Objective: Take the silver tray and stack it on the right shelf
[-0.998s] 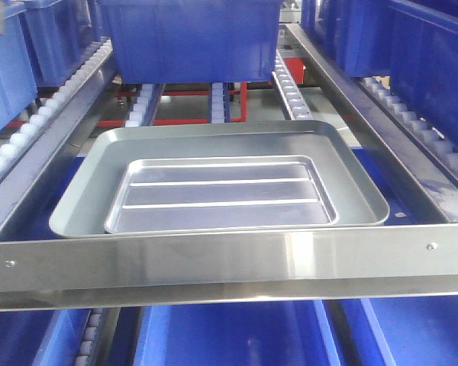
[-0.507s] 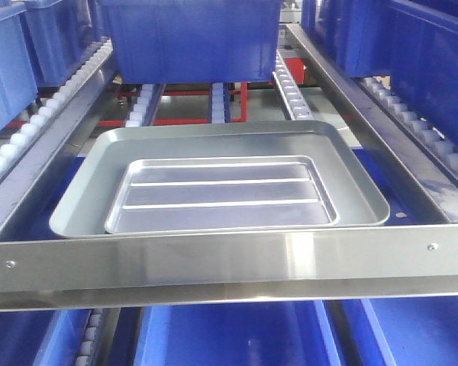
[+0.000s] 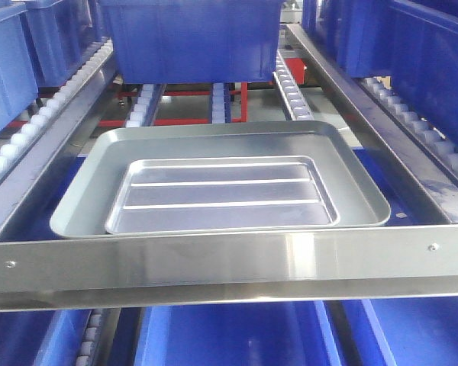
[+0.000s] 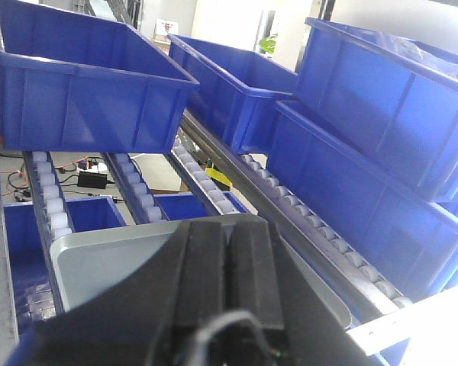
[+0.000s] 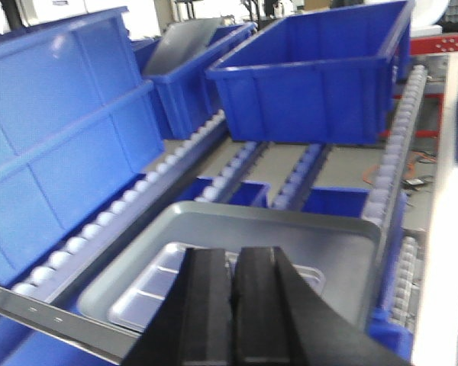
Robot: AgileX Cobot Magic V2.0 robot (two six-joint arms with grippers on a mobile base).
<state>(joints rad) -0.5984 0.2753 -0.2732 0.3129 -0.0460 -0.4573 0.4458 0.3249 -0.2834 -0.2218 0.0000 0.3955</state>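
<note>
With the silver tray [image 3: 221, 179] lying flat on the roller rails of the right shelf [image 3: 229, 263] just behind its front bar, and both the left gripper [image 4: 227, 267] and right gripper [image 5: 235, 293] pressed together and empty held back from it, spread the fingers before descending onto the flared rim.

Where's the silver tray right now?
Front view: the silver tray lies flat on the roller rails in the centre lane, just behind the steel front bar and in front of a blue bin.

Likely warehouse | roller racks [image 3: 290, 88] (sloping) | blue bins [image 4: 84, 84]
</note>
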